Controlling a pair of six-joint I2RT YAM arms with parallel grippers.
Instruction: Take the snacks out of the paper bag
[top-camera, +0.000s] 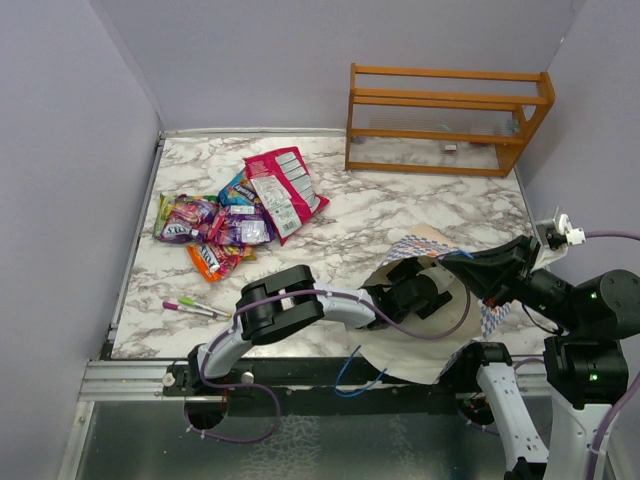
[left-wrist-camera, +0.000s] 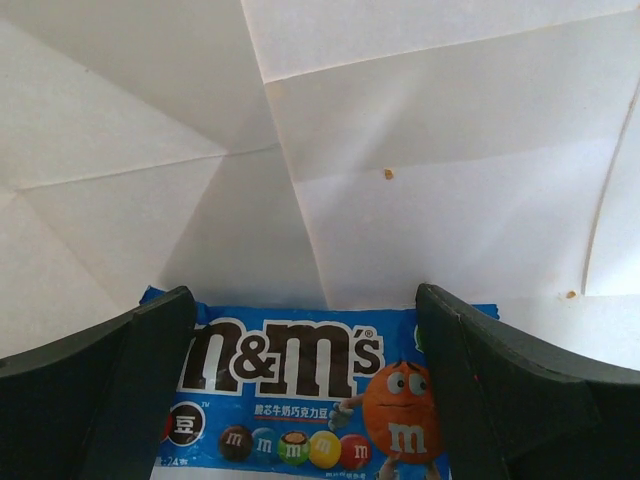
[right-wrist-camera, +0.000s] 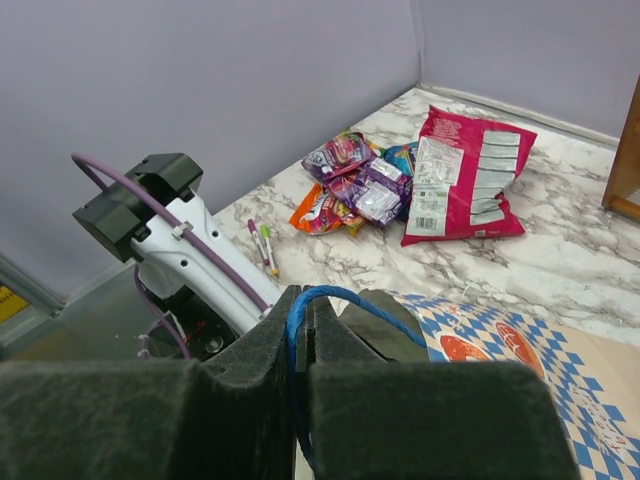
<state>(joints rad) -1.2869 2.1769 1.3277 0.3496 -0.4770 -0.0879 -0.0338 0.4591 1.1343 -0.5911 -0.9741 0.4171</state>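
Observation:
The paper bag (top-camera: 400, 357) lies on its side near the front right, with its chequered outside (right-wrist-camera: 500, 340) showing. My left gripper (top-camera: 425, 290) is deep in its mouth. It (left-wrist-camera: 305, 300) stands open, one finger on each side of a blue M&M's packet (left-wrist-camera: 290, 390) lying on the cream bag floor (left-wrist-camera: 400, 150). My right gripper (right-wrist-camera: 305, 300) is shut on the bag's blue cord handle (right-wrist-camera: 330, 295) and holds it up at the bag's rim (top-camera: 470, 268). Other snacks (top-camera: 225, 225) lie heaped at the back left, with a large red-pink packet (top-camera: 285, 190) beside them.
An orange wooden rack (top-camera: 445, 115) stands at the back right. Thin pink and green pens (top-camera: 195, 307) lie near the front left edge. Lilac walls close in the table on the left, back and right. The left arm (right-wrist-camera: 190, 250) stretches across the front.

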